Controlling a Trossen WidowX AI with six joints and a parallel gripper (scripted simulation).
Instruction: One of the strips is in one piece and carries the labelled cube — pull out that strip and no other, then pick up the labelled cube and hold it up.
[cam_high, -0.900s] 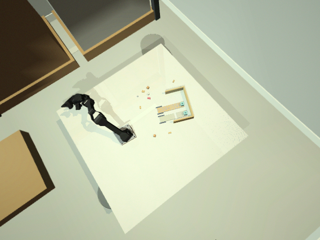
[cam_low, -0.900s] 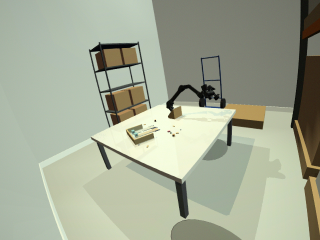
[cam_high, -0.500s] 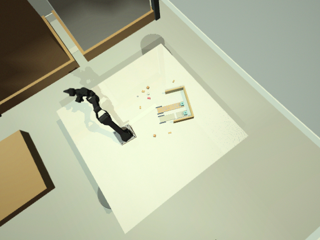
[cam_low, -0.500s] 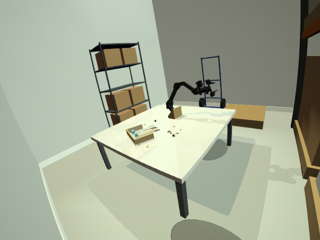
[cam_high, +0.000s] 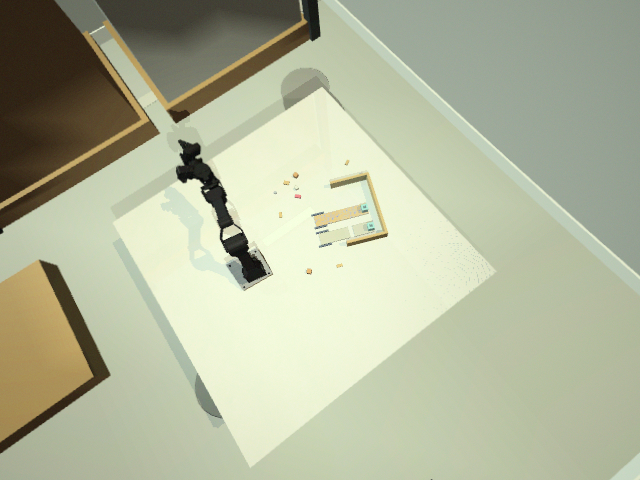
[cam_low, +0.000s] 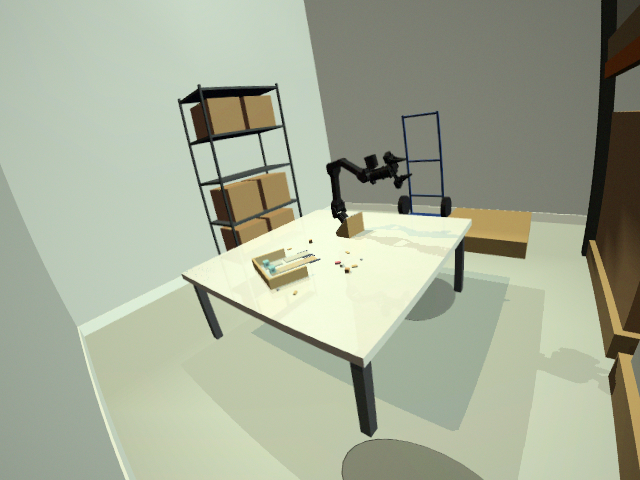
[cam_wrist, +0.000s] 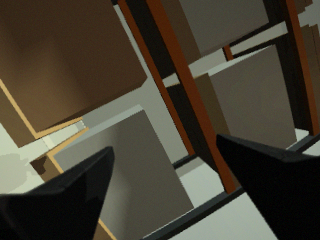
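Observation:
My gripper (cam_high: 179, 157) (cam_low: 407, 167) (cam_wrist: 166, 145) is open and empty, raised high beyond the table edge, far from the strips. A tan-orange strip (cam_high: 336, 215) (cam_low: 295, 265) looks continuous and carries a teal cube (cam_high: 364, 207) (cam_low: 272, 269) at its inner end. Beside it, a pale strip (cam_high: 333, 237) shows a gap before a shorter piece (cam_high: 360, 229) that carries another teal cube (cam_high: 370, 226) (cam_low: 266, 262). Both strips have dark bars at their outer ends. The labels are too small to read. The wrist view shows neither strips nor cubes.
A low wooden wall (cam_high: 377, 204) (cam_low: 288, 279) surrounds the cubes on three sides, open toward the strips' outer ends. Small loose blocks lie around it, among them a red one (cam_high: 297, 196) (cam_low: 337, 262). A wooden board (cam_low: 354, 225) stands near the arm's base in the exterior view.

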